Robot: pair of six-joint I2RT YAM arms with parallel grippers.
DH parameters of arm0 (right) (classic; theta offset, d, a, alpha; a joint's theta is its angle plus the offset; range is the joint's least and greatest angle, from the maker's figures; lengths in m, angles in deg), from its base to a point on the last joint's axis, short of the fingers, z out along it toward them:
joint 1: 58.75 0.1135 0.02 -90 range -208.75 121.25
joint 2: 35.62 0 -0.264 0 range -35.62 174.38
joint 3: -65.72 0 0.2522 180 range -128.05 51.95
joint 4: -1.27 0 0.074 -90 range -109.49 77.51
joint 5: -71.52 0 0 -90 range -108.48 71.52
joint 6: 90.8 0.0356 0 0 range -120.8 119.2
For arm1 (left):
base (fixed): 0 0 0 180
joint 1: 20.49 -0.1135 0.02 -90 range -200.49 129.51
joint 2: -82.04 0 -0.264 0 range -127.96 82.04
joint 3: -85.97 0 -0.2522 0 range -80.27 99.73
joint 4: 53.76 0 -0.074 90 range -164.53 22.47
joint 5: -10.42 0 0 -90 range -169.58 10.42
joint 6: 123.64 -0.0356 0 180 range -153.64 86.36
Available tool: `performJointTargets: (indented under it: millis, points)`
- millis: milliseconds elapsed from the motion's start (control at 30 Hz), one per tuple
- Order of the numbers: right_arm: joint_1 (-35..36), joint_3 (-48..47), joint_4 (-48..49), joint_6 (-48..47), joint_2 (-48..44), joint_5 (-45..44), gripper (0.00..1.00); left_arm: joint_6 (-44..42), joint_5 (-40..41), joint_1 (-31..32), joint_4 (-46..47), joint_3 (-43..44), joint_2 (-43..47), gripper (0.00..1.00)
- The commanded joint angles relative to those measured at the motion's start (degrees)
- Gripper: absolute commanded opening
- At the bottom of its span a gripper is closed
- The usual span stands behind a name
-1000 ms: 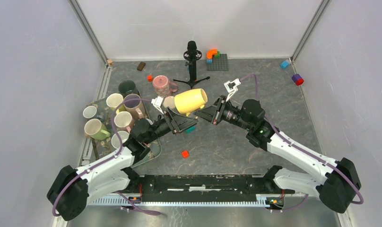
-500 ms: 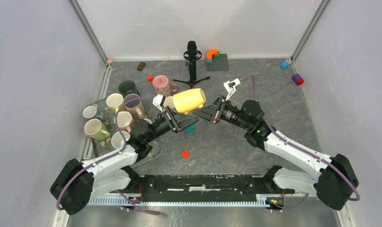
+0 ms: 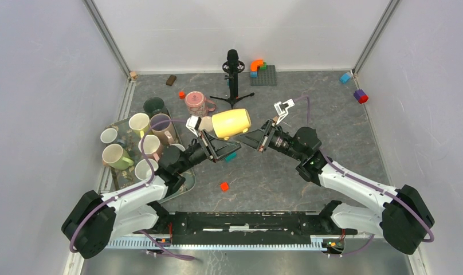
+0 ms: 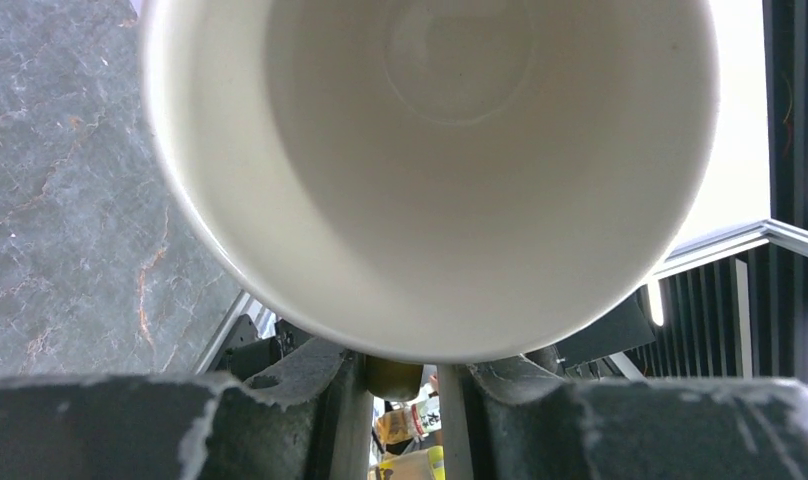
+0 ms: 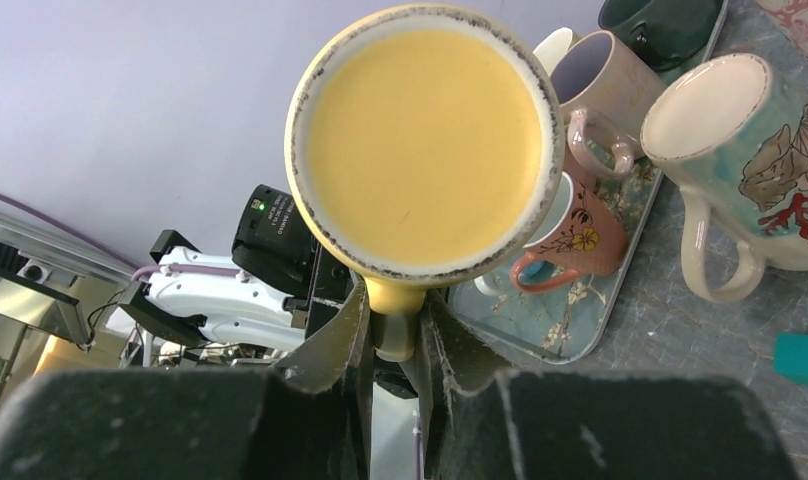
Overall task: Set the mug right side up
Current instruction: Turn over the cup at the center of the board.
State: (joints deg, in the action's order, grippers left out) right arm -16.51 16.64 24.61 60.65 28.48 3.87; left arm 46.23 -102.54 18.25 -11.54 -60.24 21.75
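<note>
The yellow mug [image 3: 231, 122] hangs on its side above the table, between my two grippers. Its white inside [image 4: 430, 170] faces the left wrist camera and its yellow base [image 5: 425, 140] faces the right wrist camera. My left gripper [image 3: 209, 138] comes at its mouth end, and its fingers [image 4: 325, 400] sit part open around the mug's handle [image 4: 395, 375] below the rim. From the base end, my right gripper [image 3: 253, 138] is shut on the same handle [image 5: 393, 335], which sits pinched between its two fingers.
A patterned tray [image 3: 120, 180] with several upright mugs lies at the left. A pink mug [image 3: 196, 103] and a black microphone stand [image 3: 233, 74] stand behind the held mug. A teal block [image 3: 231, 156] and a red block [image 3: 224, 186] lie below it.
My left gripper has closed from wide open to part open around the mug's handle. The mug and the right gripper have shifted only slightly.
</note>
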Motion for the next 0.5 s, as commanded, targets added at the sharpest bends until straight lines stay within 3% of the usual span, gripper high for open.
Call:
performJointTargets:
  millis: [0,300,467]
  points:
    - [0.37,0.79,8.09,1.01,-0.72,1.64,0.00,3.47,3.97,-0.25,4.65,-0.25,0.12,0.33]
    - [0.81,1.87,8.66,1.91,-0.81,0.21,0.00,2.85,6.37,-0.25,5.27,-1.20,-0.18,0.35]
    - [1.33,2.17,8.88,2.26,-0.64,-0.63,0.00,2.43,6.87,-0.23,5.19,-1.39,0.02,0.30]
